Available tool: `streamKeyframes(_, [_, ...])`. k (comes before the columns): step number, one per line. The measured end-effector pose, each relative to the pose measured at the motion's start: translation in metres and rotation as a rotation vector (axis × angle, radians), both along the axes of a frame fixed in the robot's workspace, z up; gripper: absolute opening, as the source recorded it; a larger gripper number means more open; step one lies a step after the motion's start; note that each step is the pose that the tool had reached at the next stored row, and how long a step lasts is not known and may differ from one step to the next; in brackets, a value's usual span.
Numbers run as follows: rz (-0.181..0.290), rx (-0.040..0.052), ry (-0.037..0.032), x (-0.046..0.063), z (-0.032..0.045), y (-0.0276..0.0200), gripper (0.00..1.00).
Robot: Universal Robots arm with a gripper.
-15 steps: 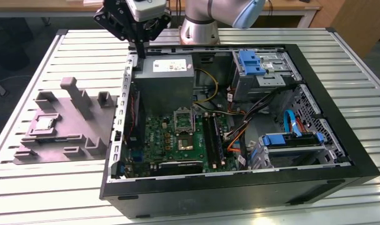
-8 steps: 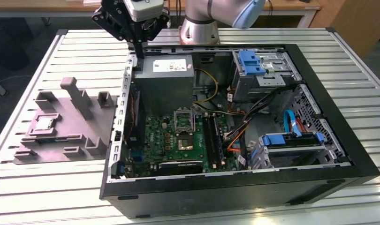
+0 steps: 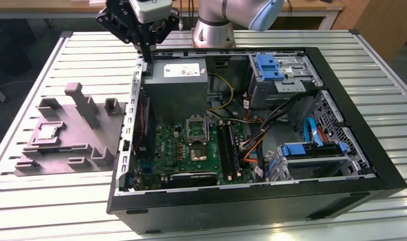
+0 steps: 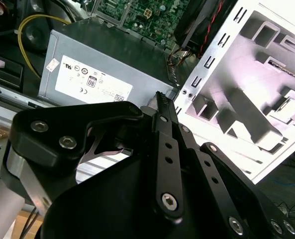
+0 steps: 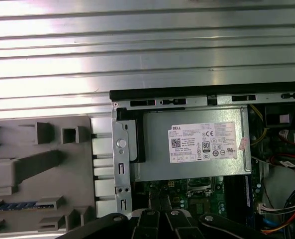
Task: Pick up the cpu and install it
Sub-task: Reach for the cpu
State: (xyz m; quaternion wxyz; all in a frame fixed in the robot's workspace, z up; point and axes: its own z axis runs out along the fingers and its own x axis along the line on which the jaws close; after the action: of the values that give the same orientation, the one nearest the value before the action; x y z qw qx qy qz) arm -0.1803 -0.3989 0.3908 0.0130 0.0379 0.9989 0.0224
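Note:
The cpu [image 3: 48,132] is a small pale square chip lying flat in a recess of the grey moulded tray [image 3: 89,150], at the exterior view's left beside the open computer case. My gripper [image 3: 147,50] hangs above the case's back left corner, by the grey power-supply box [image 3: 180,83], well away from the cpu. In the second wrist view the black fingers of the gripper [image 4: 159,97] meet at their tips with nothing between them. The shiny socket frame [image 3: 197,128] sits on the green motherboard [image 3: 170,150] inside the case.
The black case [image 3: 257,201] lies open on a slatted metal table [image 3: 76,50]. Inside are drive cages with blue latches [image 3: 269,68], loose cables [image 3: 284,113] and a yellow wire [image 3: 223,90]. The tray [image 5: 38,164] carries several upright posts. The arm's base [image 3: 213,30] stands behind the case.

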Motion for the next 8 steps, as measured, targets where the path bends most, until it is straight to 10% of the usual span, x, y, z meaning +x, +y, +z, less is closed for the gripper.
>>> streamKeyframes(8, [0.000, 0.0000, 0.0001, -0.0037, 0.0000, 0.0000, 0.11])
